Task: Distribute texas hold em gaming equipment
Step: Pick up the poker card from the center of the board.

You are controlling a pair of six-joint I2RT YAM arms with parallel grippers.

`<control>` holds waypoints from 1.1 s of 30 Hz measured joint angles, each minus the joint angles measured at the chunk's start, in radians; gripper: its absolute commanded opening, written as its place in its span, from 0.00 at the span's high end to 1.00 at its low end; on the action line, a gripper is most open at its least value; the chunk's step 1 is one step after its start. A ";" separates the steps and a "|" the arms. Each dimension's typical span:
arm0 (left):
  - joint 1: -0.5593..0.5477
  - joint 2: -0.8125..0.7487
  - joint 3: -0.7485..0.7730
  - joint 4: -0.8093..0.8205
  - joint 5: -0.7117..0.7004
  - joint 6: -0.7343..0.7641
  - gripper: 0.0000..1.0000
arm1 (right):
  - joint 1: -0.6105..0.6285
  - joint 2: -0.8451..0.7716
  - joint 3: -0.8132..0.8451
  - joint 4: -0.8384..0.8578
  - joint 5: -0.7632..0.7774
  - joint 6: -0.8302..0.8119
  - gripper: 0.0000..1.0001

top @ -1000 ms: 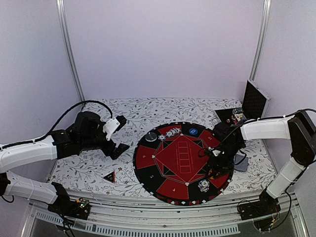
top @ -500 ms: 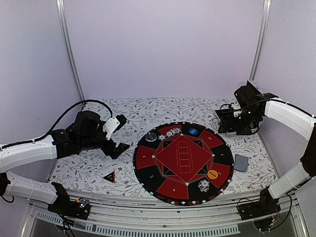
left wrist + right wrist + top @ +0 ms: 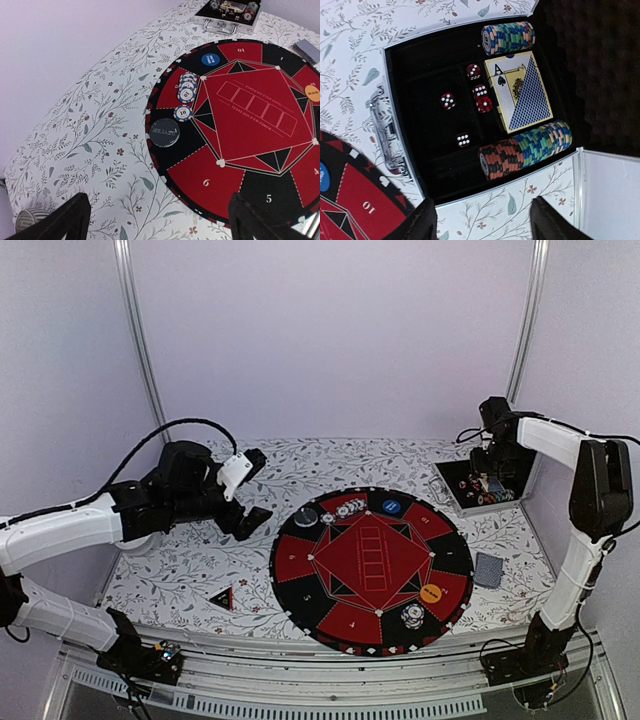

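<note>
Right wrist: I count five red dice, two striped chip rows, one blue-backed card deck inside open metal case.
Left gripper: jaws apart, empty.
Right gripper: jaws apart, above case.

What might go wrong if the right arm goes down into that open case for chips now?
1. The chip rows lie packed edge to edge, so the open right gripper may pinch several chips at once or slip off.
2. Five loose dice sit close beside the card deck; a finger could knock them about.
3. The raised case lid stands right beside the tray, so the wrist might bump it.
</note>
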 measured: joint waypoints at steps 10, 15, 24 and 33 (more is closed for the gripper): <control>0.020 0.088 0.000 0.018 -0.017 0.022 0.02 | -0.034 0.206 0.137 0.007 0.057 -0.084 0.54; 0.034 0.108 0.000 0.018 -0.016 0.022 0.02 | -0.047 0.254 0.136 -0.003 0.068 -0.099 0.54; 0.043 0.115 0.000 0.016 -0.016 0.021 0.02 | -0.047 0.203 0.064 -0.018 0.089 -0.085 0.22; 0.043 0.115 0.000 0.006 -0.016 0.020 0.02 | -0.044 -0.157 -0.240 -0.072 -0.055 0.029 0.01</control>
